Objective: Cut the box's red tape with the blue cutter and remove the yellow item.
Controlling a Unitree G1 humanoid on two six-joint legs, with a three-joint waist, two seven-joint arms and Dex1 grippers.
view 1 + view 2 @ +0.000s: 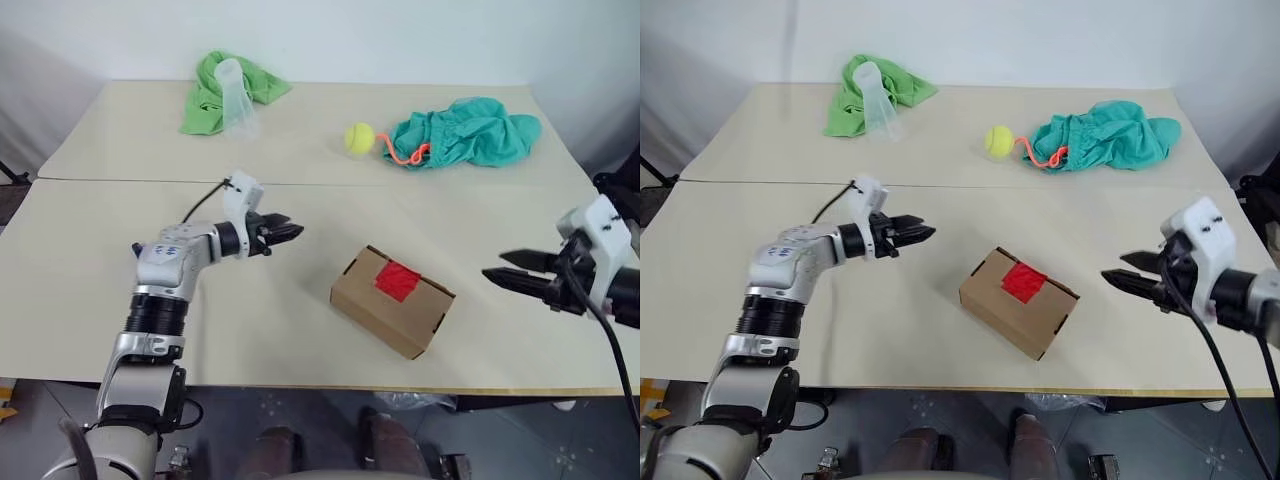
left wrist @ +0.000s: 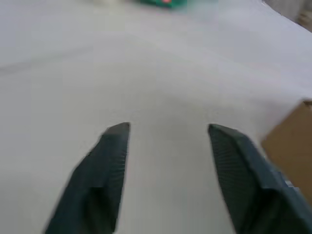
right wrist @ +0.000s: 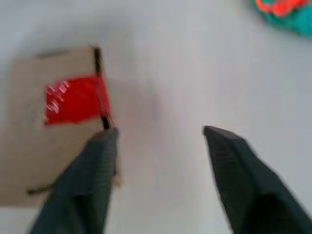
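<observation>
The box (image 1: 392,300), a small brown carton, lies shut on the table's near half, with the red tape (image 1: 397,281) as a patch across its top seam. My left gripper (image 1: 290,233) hovers left of the box, pointing toward it, open and empty. My right gripper (image 1: 495,275) hangs right of the box, pointing at it, also open and empty. In the right wrist view the box (image 3: 48,146) and red tape (image 3: 73,100) lie just past one fingertip. The blue cutter is out of view. The yellow item is hidden.
At the back of the table (image 1: 300,170) lie a green cloth (image 1: 225,90) with a clear plastic cup (image 1: 237,100) on it, a tennis ball (image 1: 360,138), and a teal cloth (image 1: 470,130) with an orange-pink cord (image 1: 400,155).
</observation>
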